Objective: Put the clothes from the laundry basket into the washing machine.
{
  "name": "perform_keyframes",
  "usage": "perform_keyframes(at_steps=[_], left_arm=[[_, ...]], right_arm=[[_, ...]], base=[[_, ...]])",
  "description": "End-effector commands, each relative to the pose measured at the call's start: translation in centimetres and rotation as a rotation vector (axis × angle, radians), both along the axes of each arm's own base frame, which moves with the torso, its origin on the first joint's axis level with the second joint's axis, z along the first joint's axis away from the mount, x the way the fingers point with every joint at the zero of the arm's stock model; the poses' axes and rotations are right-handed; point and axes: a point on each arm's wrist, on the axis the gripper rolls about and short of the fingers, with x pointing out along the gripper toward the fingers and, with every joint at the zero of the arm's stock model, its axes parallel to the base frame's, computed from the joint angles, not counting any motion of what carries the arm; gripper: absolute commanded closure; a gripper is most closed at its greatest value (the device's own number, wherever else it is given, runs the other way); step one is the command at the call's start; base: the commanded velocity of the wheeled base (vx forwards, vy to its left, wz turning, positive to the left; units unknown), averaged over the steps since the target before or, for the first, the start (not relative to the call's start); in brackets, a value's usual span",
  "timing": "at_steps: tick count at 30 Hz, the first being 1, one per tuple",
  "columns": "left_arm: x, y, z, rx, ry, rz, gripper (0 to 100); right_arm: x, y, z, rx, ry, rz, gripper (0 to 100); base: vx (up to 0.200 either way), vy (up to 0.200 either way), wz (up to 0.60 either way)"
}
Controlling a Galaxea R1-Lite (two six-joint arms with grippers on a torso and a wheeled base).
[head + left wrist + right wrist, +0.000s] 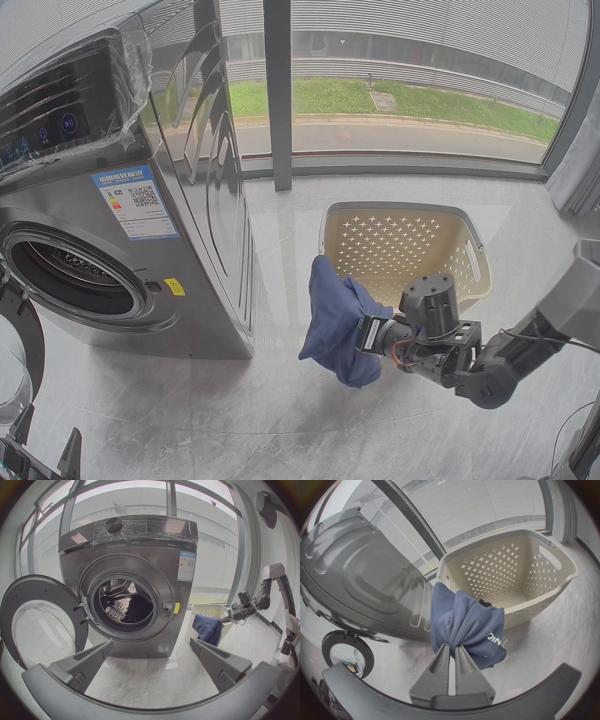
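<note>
A grey front-loading washing machine (125, 206) stands on the left with its round door (40, 617) swung open. A dark garment (137, 609) lies inside the drum. The cream laundry basket (403, 247) sits on the floor to the machine's right. My right gripper (453, 647) is shut on a blue garment (337, 322), which hangs above the floor at the basket's near left corner. The blue garment (467, 627) bunches at the fingertips. My left gripper (150, 644) is open with nothing in it, low in front of the drum opening.
A tall window with a dark vertical post (278, 94) runs behind the machine and basket. A grey curtain (578, 169) hangs at the far right. Tiled floor (250, 412) lies between the machine front and the basket.
</note>
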Motion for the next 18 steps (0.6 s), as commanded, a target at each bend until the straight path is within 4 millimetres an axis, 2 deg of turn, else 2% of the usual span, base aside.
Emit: perform_keyframes(at_steps=[1, 2, 6, 8, 12, 15, 18], left_arm=[[0.0, 0.0, -0.4, 0.001, 0.0, -0.001, 0], [0.0, 0.0, -0.5, 0.001, 0.001, -0.001, 0], [0.0, 0.0, -0.4, 0.001, 0.0, -0.001, 0], [0.0, 0.0, -0.4, 0.001, 0.0, 0.001, 0], [0.0, 0.0, -0.5, -0.001, 0.001, 0.002, 0], [0.0, 0.0, -0.4, 0.001, 0.0, 0.001, 0], [0.0, 0.0, -0.4, 0.001, 0.0, 0.001, 0]], right_arm=[[-5.9, -3.0, 6.5, 0.099, -0.128, 0.058, 100], [-6.3, -3.2, 6.9, 0.107, -0.136, 0.062, 100], [-10.0, -5.6, 9.9, 0.185, -0.219, 0.109, 100], [-10.4, -6.2, 10.5, 0.181, -0.24, 0.116, 100], [-11.7, -6.9, 9.2, 0.054, -0.276, 0.194, 100], [-12.9, -7.6, 9.1, 0.021, -0.328, 0.285, 100], [-13.1, -7.7, 9.5, 0.043, -0.373, 0.299, 100]], base=[[0.0, 0.0, 0.0], [0.0, 0.0, 0.0], [0.0, 0.0, 0.0], [0.0, 0.0, 0.0], [0.0, 0.0, 0.0], [0.0, 0.0, 0.0], [0.0, 0.0, 0.0]])
